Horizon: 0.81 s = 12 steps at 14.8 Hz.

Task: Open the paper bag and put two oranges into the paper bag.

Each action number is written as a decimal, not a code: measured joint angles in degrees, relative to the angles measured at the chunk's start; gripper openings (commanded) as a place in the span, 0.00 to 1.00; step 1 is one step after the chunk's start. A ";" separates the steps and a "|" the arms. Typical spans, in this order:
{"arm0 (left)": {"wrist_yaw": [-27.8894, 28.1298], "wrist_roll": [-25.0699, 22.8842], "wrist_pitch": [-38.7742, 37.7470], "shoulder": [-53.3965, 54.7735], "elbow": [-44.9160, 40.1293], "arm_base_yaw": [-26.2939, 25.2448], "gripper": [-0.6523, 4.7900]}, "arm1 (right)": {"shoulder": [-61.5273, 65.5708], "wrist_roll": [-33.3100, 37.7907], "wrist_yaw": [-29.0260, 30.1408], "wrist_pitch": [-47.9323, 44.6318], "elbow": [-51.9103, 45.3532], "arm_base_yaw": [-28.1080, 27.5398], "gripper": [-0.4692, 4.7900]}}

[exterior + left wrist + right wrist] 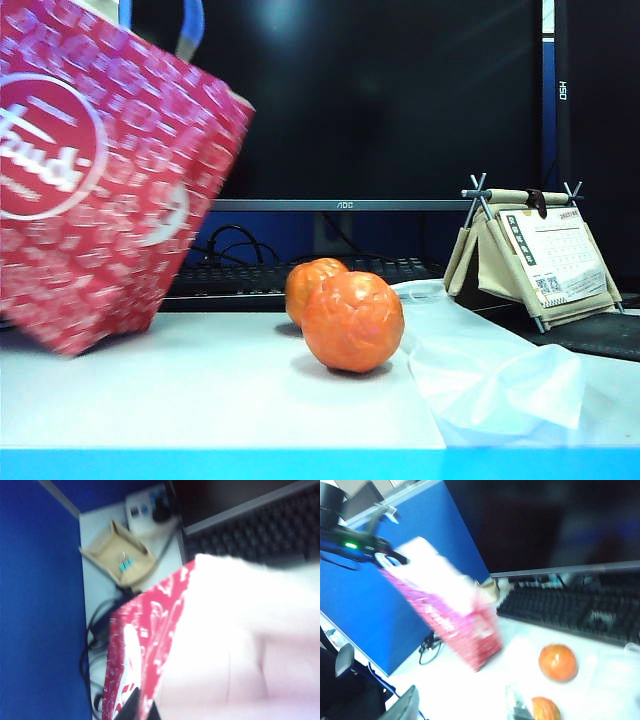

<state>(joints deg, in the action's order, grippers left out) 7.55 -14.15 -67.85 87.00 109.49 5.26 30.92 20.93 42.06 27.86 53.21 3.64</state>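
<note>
The red paper bag (95, 190) hangs tilted at the left of the exterior view, its lower corner close to the table. In the left wrist view my left gripper (142, 708) is shut on the bag's red wall (150, 625) at the rim, beside the pale inside of the bag (240, 640). The right wrist view shows my left arm (355, 542) holding the bag (450, 615) by its top. Two oranges (352, 320) (312, 283) lie close together on the table's middle. My right gripper (462, 707) is open over bare table, one orange (546, 709) just outside a finger, the other orange (558, 662) farther off.
A translucent plastic bag (490, 375) lies right of the oranges. Behind them are a keyboard (300, 275) and a monitor (345, 100), with a desk calendar stand (530, 250) at the right. A tan tray (120, 555) and cables (92, 645) sit behind the bag by the blue partition (365, 610).
</note>
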 measured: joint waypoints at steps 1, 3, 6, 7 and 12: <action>-0.02 -0.07 -0.61 -0.74 0.02 0.02 0.11 | 0.02 0.00 -0.02 0.13 -0.92 0.00 0.51; -0.20 -0.11 -0.96 -1.31 0.98 0.02 0.11 | 0.02 0.02 0.00 0.17 -1.66 0.00 0.51; -8.39 1.86 -7.48 -1.51 2.93 0.07 0.11 | -0.04 0.00 0.04 -0.52 -3.54 0.31 0.51; -9.29 2.19 -9.77 -1.42 2.91 0.79 0.11 | -0.04 0.02 -0.02 -0.70 -4.98 1.01 0.51; -9.79 2.36 -14.03 -0.92 2.16 4.72 0.11 | 3.72 -0.22 -8.28 -3.87 -16.66 14.49 0.98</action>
<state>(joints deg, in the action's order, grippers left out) -2.24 -11.79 -81.89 86.08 111.66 9.98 34.63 20.71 33.78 23.99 36.56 18.13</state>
